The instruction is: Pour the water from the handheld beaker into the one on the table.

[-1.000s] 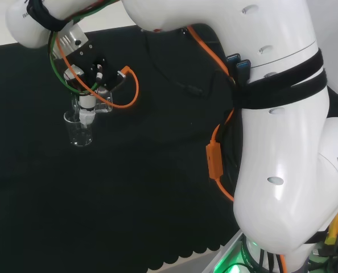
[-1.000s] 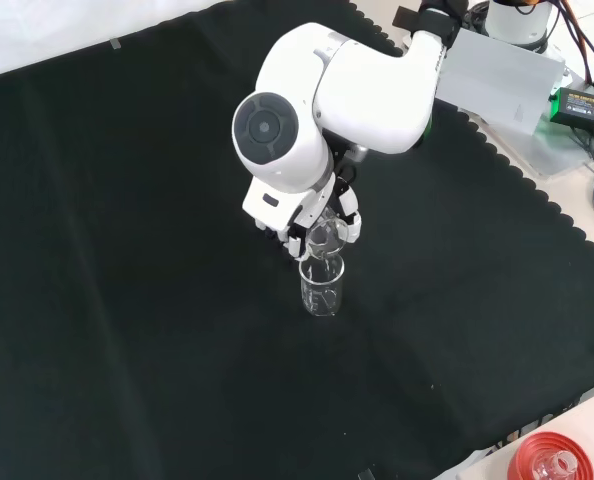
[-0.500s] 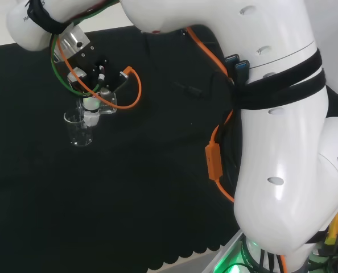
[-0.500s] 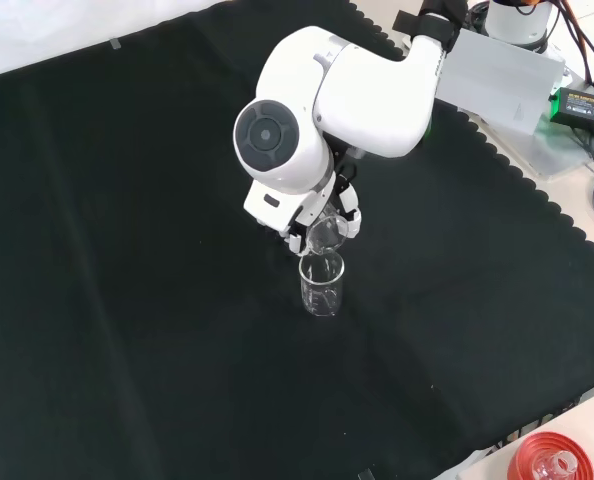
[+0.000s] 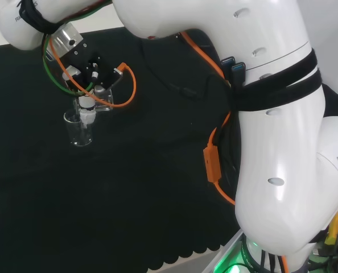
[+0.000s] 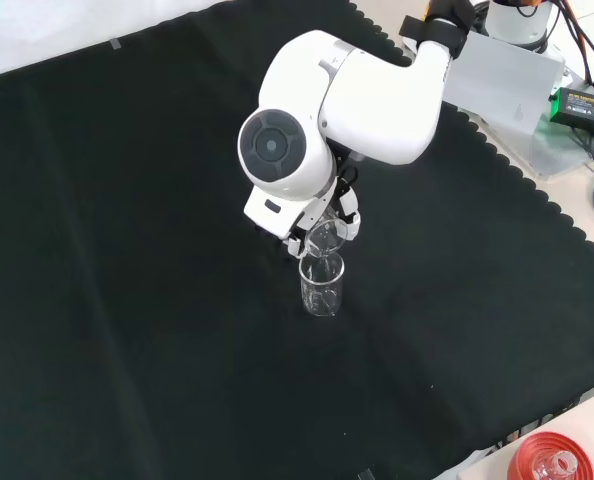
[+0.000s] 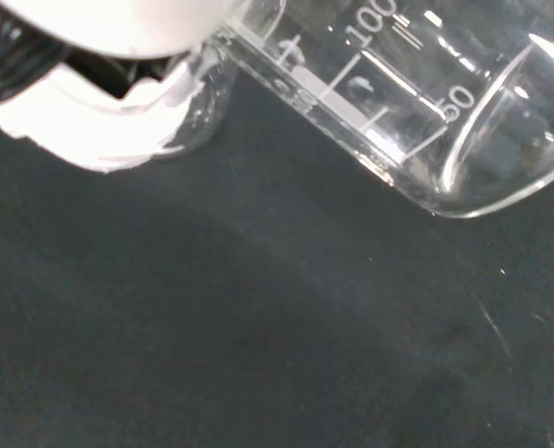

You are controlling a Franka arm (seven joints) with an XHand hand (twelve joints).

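On the black-cloth surface [image 6: 127, 250] stood a clear glass beaker [image 6: 322, 287], upright. The black and white robot hand [image 6: 349, 225] had its fingers curled round a second clear, graduated beaker [image 6: 324, 238], tipped with its mouth just above the standing one's rim. The pour looked under way or nearly finished (no water could be made out in either), with setting down left.

- A beaker [image 6: 322, 285] stands upright on the cloth [image 6: 127, 250], near the cloth's middle in the front view.
- The hand [image 6: 345, 222] hangs just above and behind it, holding a second, tilted beaker [image 6: 324, 238] whose mouth is over the standing one's rim.
- In the head view the standing beaker [image 5: 79, 129] is at the far left, with the hand [image 5: 87, 108] directly above it.
- A ribbed ring [image 6: 549, 463] with a flask sits off the cloth at the front view's lower right corner.
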